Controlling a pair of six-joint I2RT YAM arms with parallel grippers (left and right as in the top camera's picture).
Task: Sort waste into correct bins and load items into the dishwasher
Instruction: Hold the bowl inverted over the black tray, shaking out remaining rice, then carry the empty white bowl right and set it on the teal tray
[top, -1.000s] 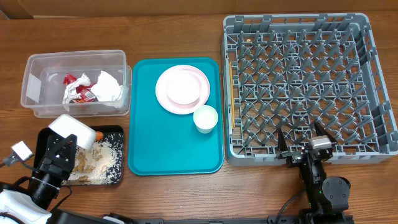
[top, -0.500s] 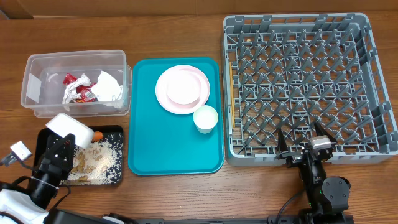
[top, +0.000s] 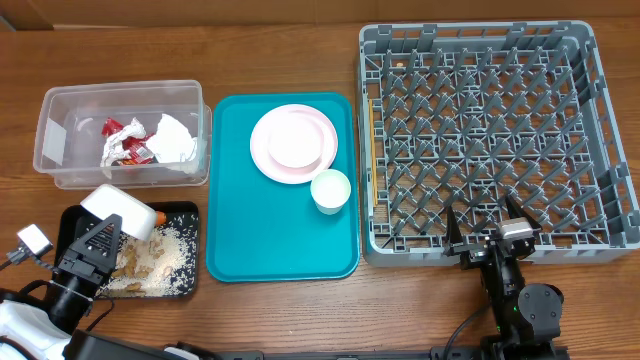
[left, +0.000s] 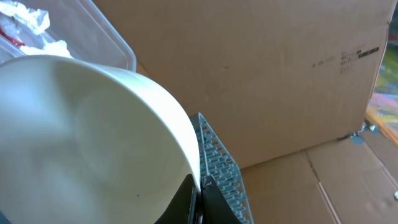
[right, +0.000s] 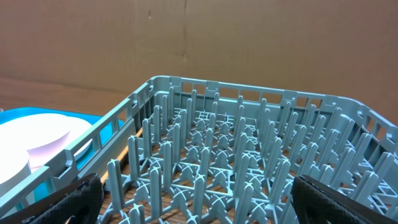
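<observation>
Overhead, lower left: the left gripper (top: 100, 238) was clamped on the white plastic bowl (top: 120, 210), tipped over the black food-scrap tray (top: 196, 250). Left wrist: the bowl hogged the frame, fingertips in plain view. Right wrist: the right gripper (right: 196, 185) was wide apart, cut off at the bottom corners, facing the grey dish rack (right: 236, 143).

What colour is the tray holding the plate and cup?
The tray is teal, clearest in the overhead view.

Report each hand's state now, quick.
Left hand: closed on the white bowl, tipped over the black tray.
Right hand: open, holding nothing, at the dish rack.
</observation>
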